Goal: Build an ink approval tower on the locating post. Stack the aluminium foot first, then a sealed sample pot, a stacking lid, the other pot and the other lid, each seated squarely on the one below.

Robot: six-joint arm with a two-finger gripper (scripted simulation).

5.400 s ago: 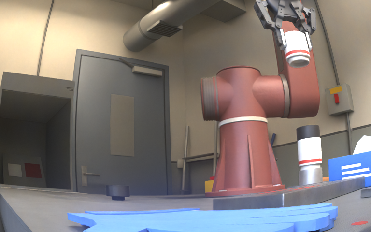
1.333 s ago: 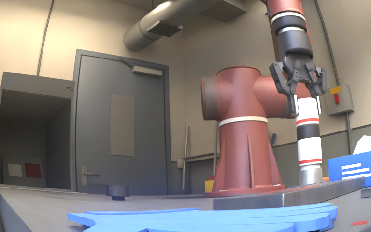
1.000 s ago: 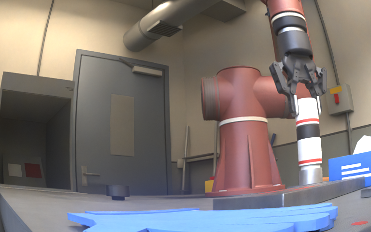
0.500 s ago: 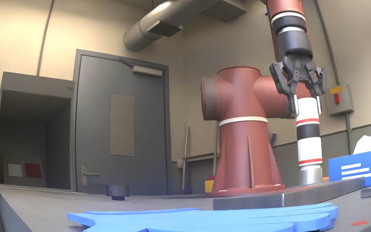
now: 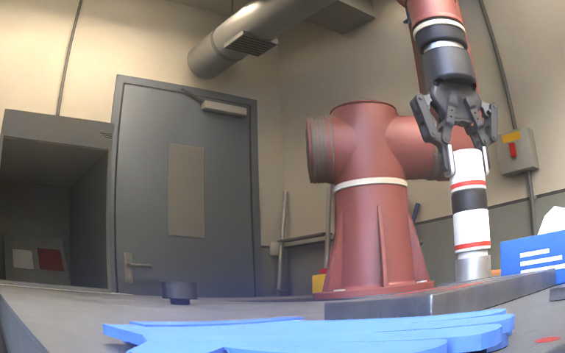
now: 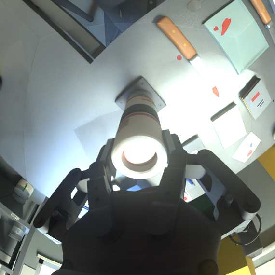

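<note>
The locating post is hidden inside the tower, and only its square base plate (image 6: 140, 95) shows under it. The tower stands upright: an aluminium foot (image 5: 472, 267) at the bottom, a white sample pot with a red band (image 5: 471, 231), a dark stacking lid (image 5: 469, 200), and a second white pot (image 5: 468, 170) on top. My gripper (image 5: 466, 160) has its fingers on either side of that upper pot (image 6: 138, 151) and grips it near its top. A second dark lid (image 5: 179, 291) sits on the table far to the left.
Behind the tower rises the red robot base (image 5: 371, 200), with a grey door beyond. A raised grey slab (image 5: 437, 296) carries the tower. Blue sheets (image 5: 316, 333) lie in front. A wooden-handled knife (image 6: 179, 41), a pale green sheet (image 6: 236, 38) and paper cards lie around the plate.
</note>
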